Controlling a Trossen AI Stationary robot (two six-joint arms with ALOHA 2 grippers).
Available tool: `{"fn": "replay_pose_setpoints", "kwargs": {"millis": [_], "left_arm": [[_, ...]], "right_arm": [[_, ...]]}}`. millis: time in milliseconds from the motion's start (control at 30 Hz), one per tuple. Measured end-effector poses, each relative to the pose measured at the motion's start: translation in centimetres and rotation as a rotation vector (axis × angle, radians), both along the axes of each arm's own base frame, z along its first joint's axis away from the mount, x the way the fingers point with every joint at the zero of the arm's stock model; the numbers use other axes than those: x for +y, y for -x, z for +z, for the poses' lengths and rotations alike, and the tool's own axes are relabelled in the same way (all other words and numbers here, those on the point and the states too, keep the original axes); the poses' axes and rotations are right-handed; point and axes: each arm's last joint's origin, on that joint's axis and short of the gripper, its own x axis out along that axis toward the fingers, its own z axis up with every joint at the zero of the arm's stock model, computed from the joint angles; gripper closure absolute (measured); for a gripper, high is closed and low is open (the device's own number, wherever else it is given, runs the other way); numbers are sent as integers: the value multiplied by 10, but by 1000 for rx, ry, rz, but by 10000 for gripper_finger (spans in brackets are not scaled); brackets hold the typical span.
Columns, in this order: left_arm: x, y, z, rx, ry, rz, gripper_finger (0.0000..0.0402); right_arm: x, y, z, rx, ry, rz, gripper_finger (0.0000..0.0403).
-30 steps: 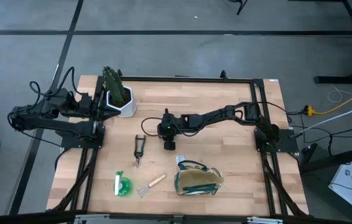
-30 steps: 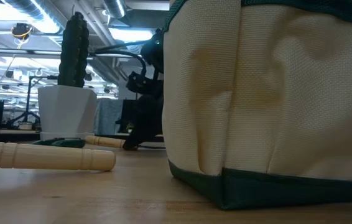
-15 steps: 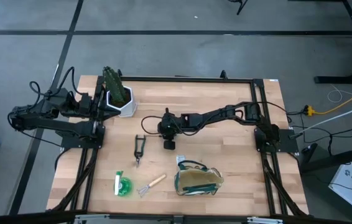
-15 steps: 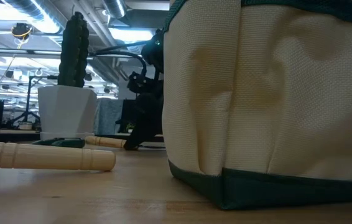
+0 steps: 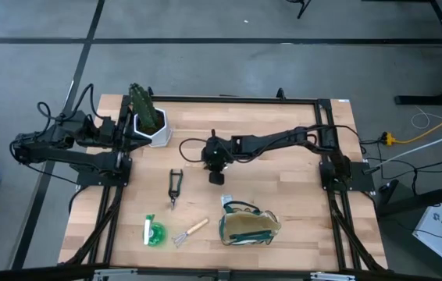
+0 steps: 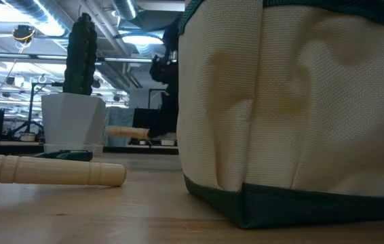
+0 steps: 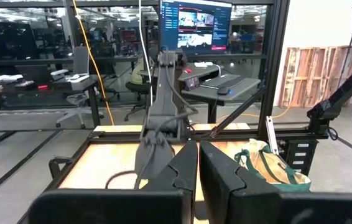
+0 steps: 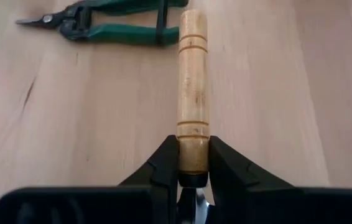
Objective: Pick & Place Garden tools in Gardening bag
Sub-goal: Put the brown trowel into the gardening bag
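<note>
Right wrist view shows the right gripper (image 8: 187, 163) clamped on the trowel's wooden handle (image 8: 192, 93), its long axis running straight ahead of the jaws, lifted mid-table with the gardening bag (image 5: 247, 225) nearby; left gripper (image 7: 198, 163) shut, idle.

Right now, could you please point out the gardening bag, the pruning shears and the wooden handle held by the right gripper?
gardening bag (image 5: 246, 228): high view, tan fabric side.
pruning shears (image 8: 111, 28): right wrist view, green handle.
wooden handle (image 8: 193, 93): right wrist view, mid-shaft, ahead of the right gripper (image 8: 193, 163).
</note>
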Motion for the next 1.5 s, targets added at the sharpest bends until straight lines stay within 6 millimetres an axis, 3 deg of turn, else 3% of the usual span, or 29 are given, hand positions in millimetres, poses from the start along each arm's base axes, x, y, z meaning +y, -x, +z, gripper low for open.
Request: {"fn": "replay_pose_setpoints", "kwargs": {"millis": [200,500,800,1000,1167,1500], "left_arm": [[0,0,0,0,0,0,393],[0,0,0,0,0,0,392],[0,0,0,0,0,-1,393],[0,0,0,0,0,-1,394],[0,0,0,0,0,0,395],[0,0,0,0,0,-1,396]], "right_arm": [[-8,10,23,13,7,-2,337],[-14,39,80,-3,40,20,337],[-10,83,141,-30,59,40,337],[-7,114,170,-27,55,44,337],[-4,141,181,-52,20,55,337],[-1,186,167,-300,-78,-46,337]]}}
